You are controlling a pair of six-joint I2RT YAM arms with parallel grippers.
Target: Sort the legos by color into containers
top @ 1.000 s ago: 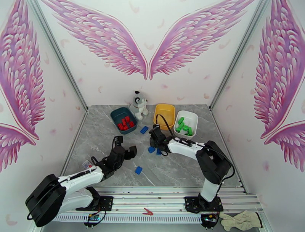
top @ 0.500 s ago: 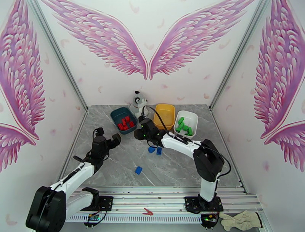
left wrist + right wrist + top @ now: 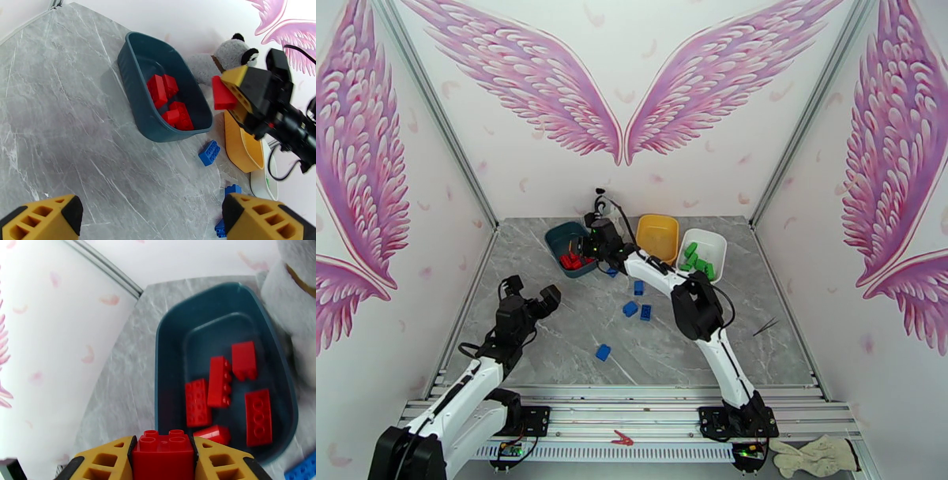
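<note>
The teal tub (image 3: 158,358) sits far back on the desk (image 3: 553,347). The right claw (image 3: 164,461) hangs at the tub's right edge, pinching a red brick (image 3: 164,449). I'd bring it further over the tub's middle and let go low, so the brick can't clip the rim or bounce out. The left claw (image 3: 529,290) stands spread wide, nearer and to the left. The teal tub holds five red bricks (image 3: 219,380). The yellow tub (image 3: 657,237), to its right, looks empty. The white tub (image 3: 717,246), rightmost, holds green bricks (image 3: 697,263). Blue bricks (image 3: 603,352) lie loose on the desk.
</note>
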